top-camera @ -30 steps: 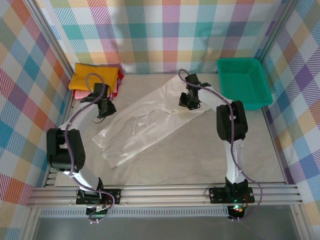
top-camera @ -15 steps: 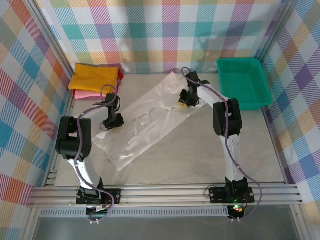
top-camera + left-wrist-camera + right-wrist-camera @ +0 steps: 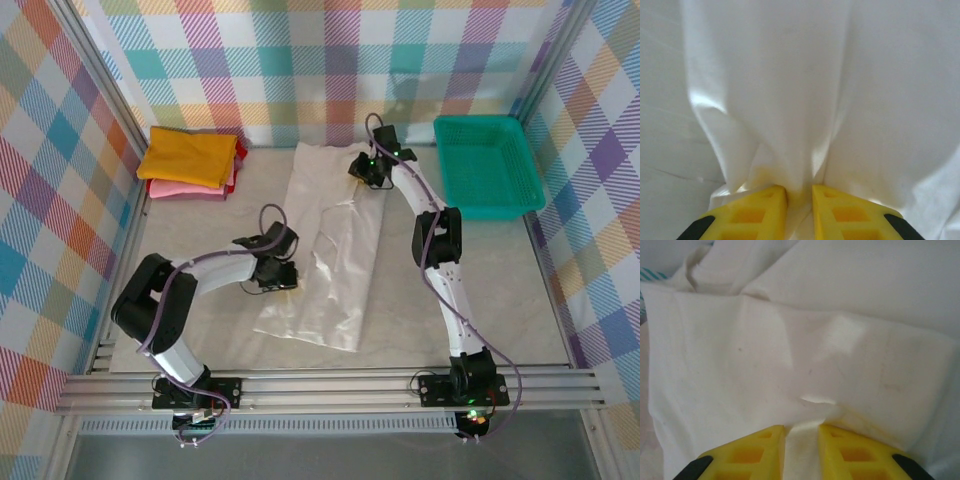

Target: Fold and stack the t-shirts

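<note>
We see the left claw (image 3: 279, 276) and the right claw (image 3: 366, 171) each clamped narrowly on the white t-shirt (image 3: 337, 268), which lies spread on the surface (image 3: 480, 290).

The white t-shirt (image 3: 335, 290) is showing as thin, soft, matt cloth, creasing smoothly where the moulded yellow plastic fingers (image 3: 757, 210) of the left gripper (image 3: 799, 192) and right gripper (image 3: 802, 432) are pinching it. The table (image 3: 500, 300) is showing a pale, matt, faintly marbled surface, and the green basket (image 3: 485, 165) is looking like hard plastic mesh. The folded mustard, pink and red t-shirts (image 3: 190, 155) are looking like matt cloth, while the rails (image 3: 330, 385) are gleaming as ribbed bare metal.
</note>
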Tool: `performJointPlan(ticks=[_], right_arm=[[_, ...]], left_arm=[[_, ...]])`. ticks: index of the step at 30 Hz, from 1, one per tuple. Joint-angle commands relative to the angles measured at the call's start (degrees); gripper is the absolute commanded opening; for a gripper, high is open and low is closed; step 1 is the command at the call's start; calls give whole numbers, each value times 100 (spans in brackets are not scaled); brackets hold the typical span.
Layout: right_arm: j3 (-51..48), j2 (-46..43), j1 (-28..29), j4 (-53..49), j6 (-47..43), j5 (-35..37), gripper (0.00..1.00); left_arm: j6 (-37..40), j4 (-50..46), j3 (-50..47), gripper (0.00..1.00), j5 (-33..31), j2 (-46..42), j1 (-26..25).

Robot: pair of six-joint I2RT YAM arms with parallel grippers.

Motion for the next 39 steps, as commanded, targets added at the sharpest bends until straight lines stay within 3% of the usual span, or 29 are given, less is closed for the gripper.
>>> performJointPlan(ticks=[1, 4, 8, 12, 17, 21, 27, 36, 39], right_arm=[[-9, -603, -138, -107, -362, -221, 27], [-1029, -1563, -132, -167, -633, -242, 29], [-3145, -3024, -84, 145, -682, -78, 30], [-4806, -3946, 99, 380, -720, 472, 29], [-5475, -3969, 230, 371, -677, 775, 19], [-5263, -3608, 255, 240, -708, 1041, 13], [-4673, -2924, 278, 59, -709, 1311, 12], [-2789, -1465, 266, -639, -773, 1284, 12], [-1909, -1012, 267, -1200, -751, 1266, 11]], left_arm=[[-397, -456, 112, 21, 303, -109, -125], [-229, -679, 251, 23, 215, -439, -112], [109, -801, 690, 25, 107, -523, 69], [557, -667, 1664, 22, 176, 175, 400], [1033, -584, 3229, 17, 8, 1422, 629], [1206, -725, 4392, 15, -162, 2463, 809], [1230, -793, 5411, 14, -328, 3660, 856], [581, -389, 5501, 13, -5, 4293, 856], [559, -406, 5626, 13, -231, 4418, 871]])
